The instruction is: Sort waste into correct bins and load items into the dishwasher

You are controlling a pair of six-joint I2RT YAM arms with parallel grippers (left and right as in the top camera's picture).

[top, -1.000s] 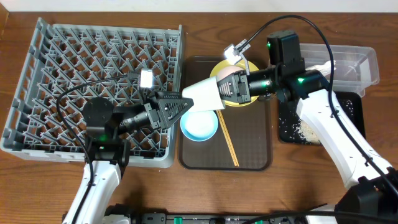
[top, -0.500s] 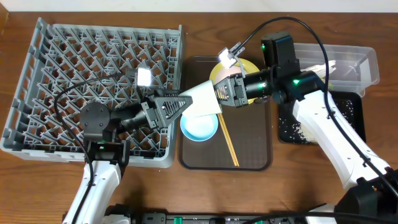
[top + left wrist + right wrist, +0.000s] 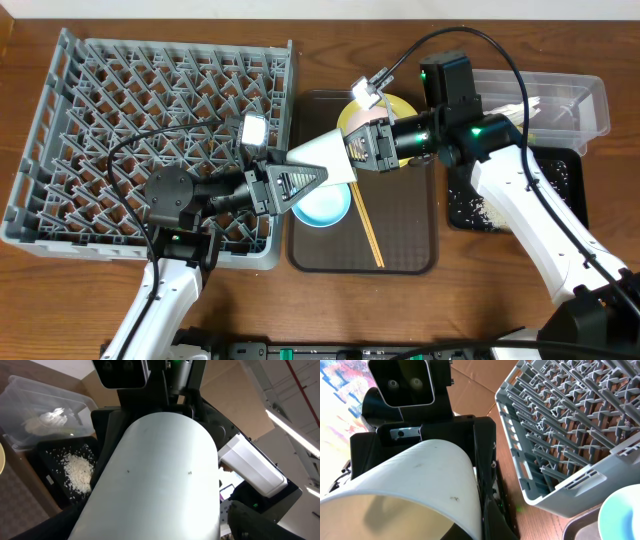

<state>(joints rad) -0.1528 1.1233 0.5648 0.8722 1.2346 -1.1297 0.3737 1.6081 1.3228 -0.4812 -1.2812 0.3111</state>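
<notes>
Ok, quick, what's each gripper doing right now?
Left gripper: open, straddling the cup.
Right gripper: shut on the cup.

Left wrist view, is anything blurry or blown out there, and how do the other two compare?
Left wrist: the white cup fills the frame, soft and nearly featureless; the rice behind is fairly sharp. Right wrist: top-left corner washed out. Overhead: even light, sharp throughout.

One rack [image 3: 150, 100], one plate [image 3: 404, 106], two bins [image 3: 590, 97]
</notes>
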